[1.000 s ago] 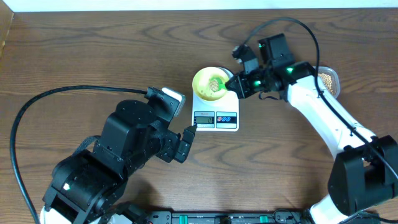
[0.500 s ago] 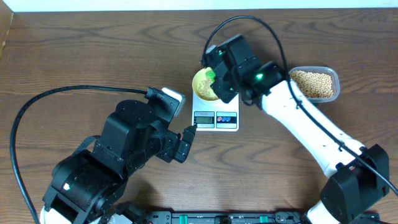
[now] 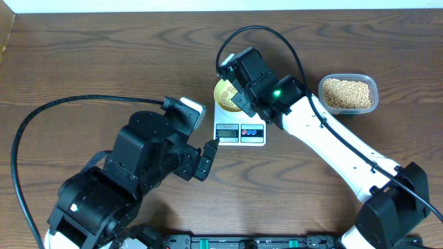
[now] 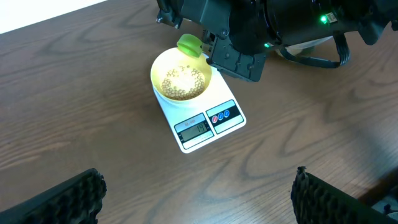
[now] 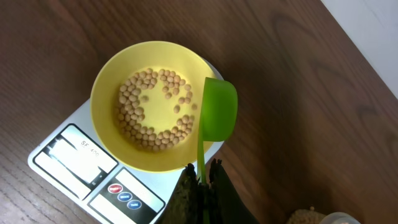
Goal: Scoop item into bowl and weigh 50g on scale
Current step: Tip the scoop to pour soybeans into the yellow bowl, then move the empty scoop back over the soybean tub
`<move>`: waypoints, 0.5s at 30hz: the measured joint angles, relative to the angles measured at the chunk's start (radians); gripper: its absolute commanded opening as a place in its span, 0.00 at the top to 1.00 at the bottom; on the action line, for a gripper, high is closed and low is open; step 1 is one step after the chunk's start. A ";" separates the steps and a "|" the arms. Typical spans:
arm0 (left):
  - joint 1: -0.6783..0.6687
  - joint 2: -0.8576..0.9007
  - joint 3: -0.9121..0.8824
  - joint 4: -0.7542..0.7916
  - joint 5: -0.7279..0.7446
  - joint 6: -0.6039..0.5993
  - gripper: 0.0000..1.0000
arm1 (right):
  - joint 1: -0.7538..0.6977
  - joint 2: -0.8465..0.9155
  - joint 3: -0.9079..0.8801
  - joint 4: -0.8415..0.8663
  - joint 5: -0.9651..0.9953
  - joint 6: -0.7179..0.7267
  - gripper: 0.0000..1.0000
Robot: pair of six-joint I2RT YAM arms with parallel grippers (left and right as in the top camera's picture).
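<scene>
The pale yellow bowl point(image 5: 149, 106) sits on the white scale point(image 5: 74, 155) and holds a layer of tan beans point(image 5: 155, 109). It also shows in the left wrist view point(image 4: 181, 79) and, partly hidden by the arm, in the overhead view point(image 3: 224, 95). My right gripper point(image 5: 204, 171) is shut on the handle of a green scoop point(image 5: 217, 111), tipped on edge at the bowl's right rim. My left gripper point(image 4: 199, 193) is open and empty, high over the table in front of the scale point(image 4: 202, 121); it also shows in the overhead view point(image 3: 206, 160).
A clear plastic tub of beans point(image 3: 348, 93) stands at the right of the table in the overhead view. My right arm point(image 3: 325, 138) stretches from the lower right over to the scale point(image 3: 240, 130). A black cable point(image 3: 41, 114) loops on the left.
My right gripper has turned at the bowl, tipping the green scoop. The tub is now uncovered. The left arm has not moved.
</scene>
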 measured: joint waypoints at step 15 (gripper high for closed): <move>0.000 0.000 0.000 0.000 0.000 0.000 0.02 | -0.145 0.002 0.191 -0.224 0.190 0.204 0.99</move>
